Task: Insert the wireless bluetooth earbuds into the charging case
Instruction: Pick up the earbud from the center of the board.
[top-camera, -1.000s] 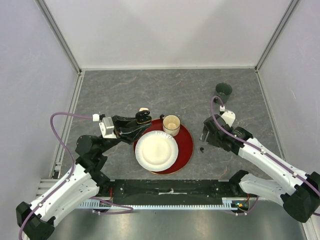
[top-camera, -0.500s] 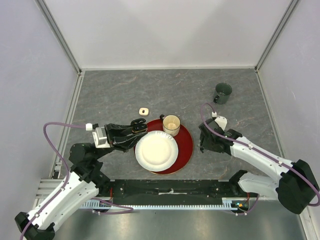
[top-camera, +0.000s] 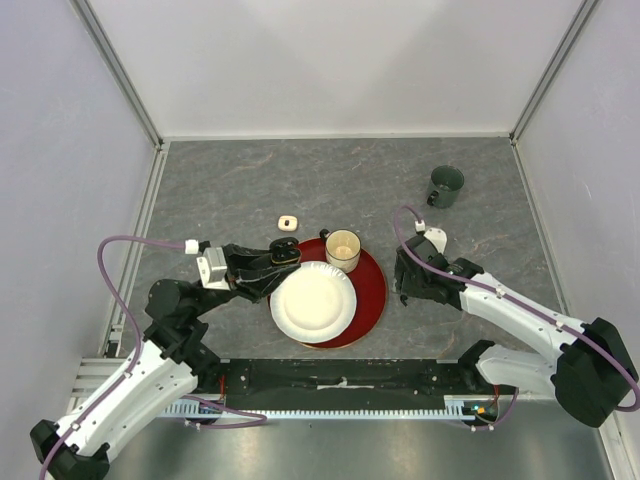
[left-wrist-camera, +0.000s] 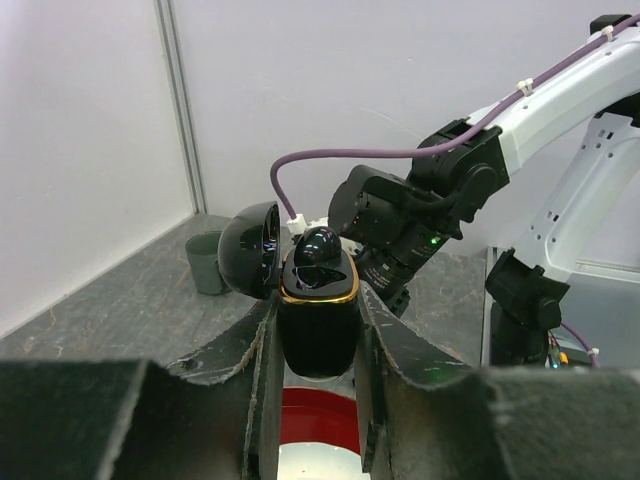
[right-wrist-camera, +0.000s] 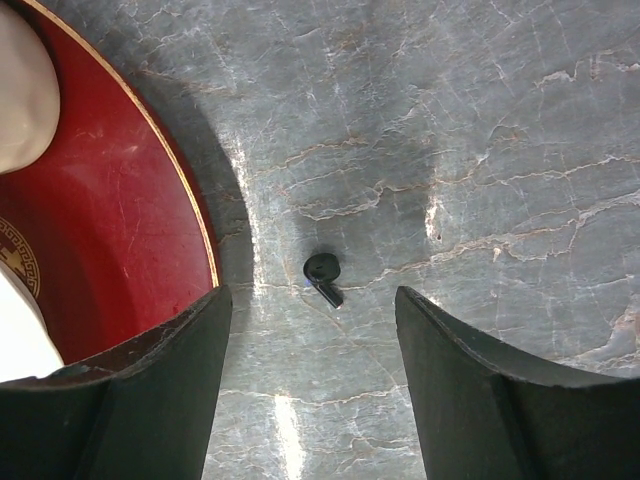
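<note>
My left gripper is shut on a black charging case with a gold rim. The case's lid hangs open and one black earbud sits in its top. In the top view the case hovers at the red tray's left edge. A second black earbud lies on the grey table just right of the tray. My right gripper is open above it, one finger on each side, touching nothing. In the top view that earbud shows just at the front left edge of my right gripper.
The red tray carries a white paper plate and a cream mug. A small white object lies on the table behind the tray's left side. A dark green mug stands at the back right.
My left gripper drew back toward me with the case, uncovering the small white object. My right gripper moved left and down over the black earbud on the table.
</note>
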